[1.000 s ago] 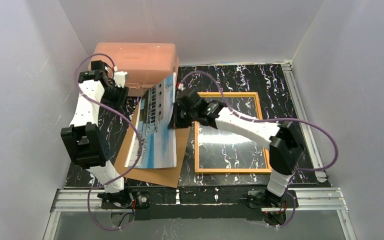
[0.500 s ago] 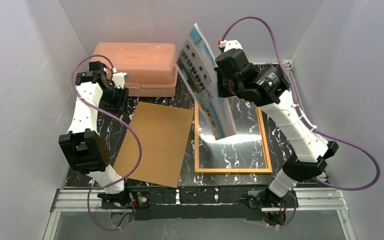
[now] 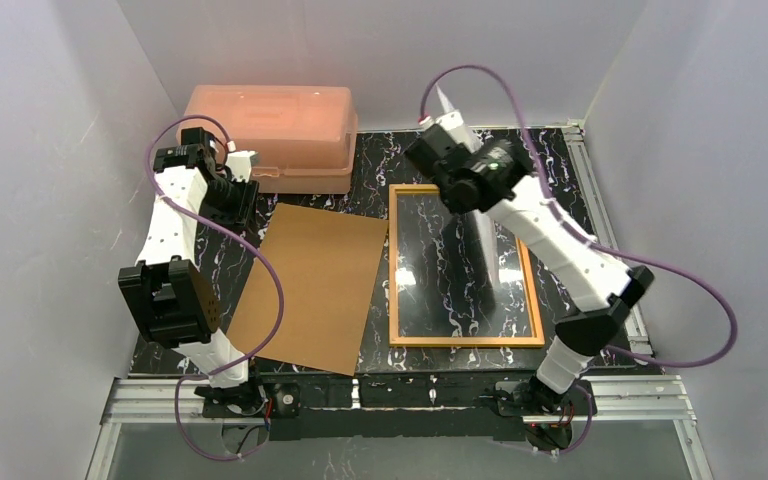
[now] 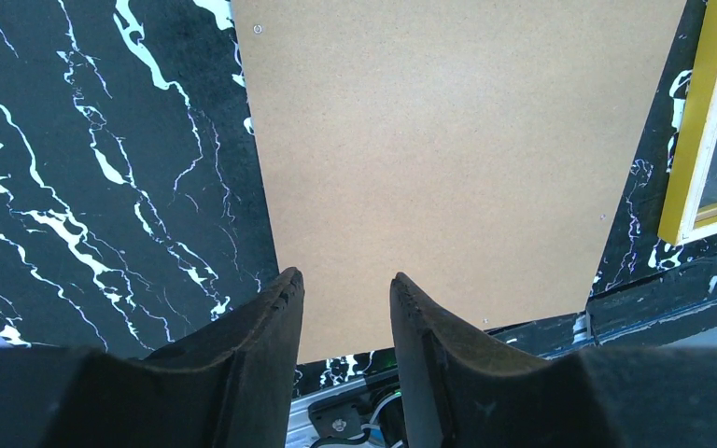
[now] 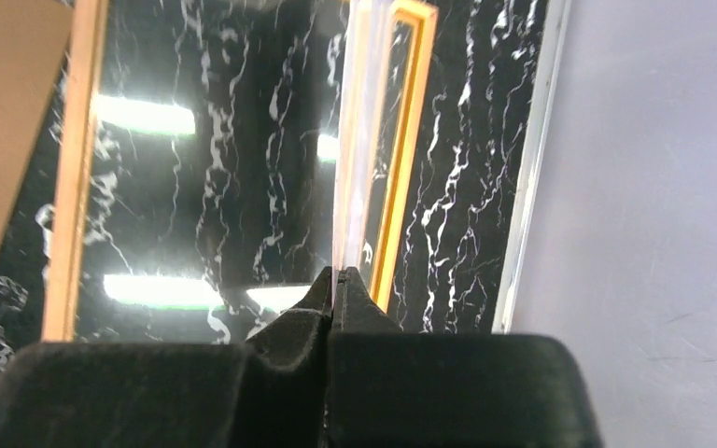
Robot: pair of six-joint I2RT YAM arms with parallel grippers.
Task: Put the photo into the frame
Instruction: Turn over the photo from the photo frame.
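Note:
The photo [image 5: 359, 140] hangs on edge from my right gripper [image 5: 339, 275], which is shut on its near rim. It hovers above the right half of the frame [image 5: 401, 168]. From the top view the photo shows only as a thin pale strip [image 3: 487, 255] under the raised right arm, and the fingers are hidden beneath the wrist. The frame [image 3: 465, 341] lies flat on the marbled table with nothing inside it. My left gripper [image 4: 345, 280] is open and holds nothing, poised at the far end of the brown backing board [image 4: 448, 140].
The brown backing board [image 3: 310, 285] lies left of the frame, almost touching its left rail. A pink plastic box [image 3: 270, 130] stands at the back left, close behind my left gripper [image 3: 238, 205]. Grey walls close in on both sides.
The right arm has lifted the photo off the backing board, carried it rightward over the frame and turned it on edge. The left arm has stayed put.

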